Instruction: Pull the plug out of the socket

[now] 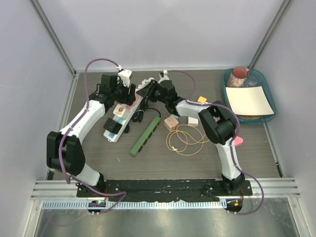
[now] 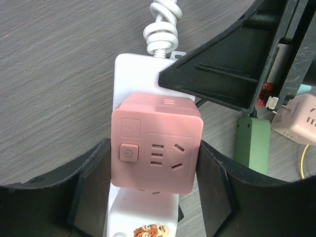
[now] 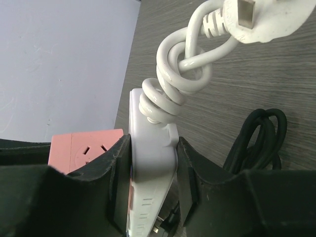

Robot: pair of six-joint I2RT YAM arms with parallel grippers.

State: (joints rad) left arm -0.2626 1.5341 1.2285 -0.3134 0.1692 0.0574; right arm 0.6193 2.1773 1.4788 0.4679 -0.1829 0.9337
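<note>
A dark grey, wood-grained tabletop (image 1: 207,158) spreads under my left claw (image 1: 129,97) and right claw (image 1: 146,93). Beyond them rises a pale back wall (image 1: 168,29). A metal post (image 1: 54,37) slants in the far corner to their left. Behind them, along the near edge, runs a silver rail (image 1: 281,187). The light is soft and even.

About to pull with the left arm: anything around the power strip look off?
Only the white cord: it is twisted into a tight knot where it leaves the white power strip. The pink cube adapter sits centred in the left gripper; no damage shows.
</note>
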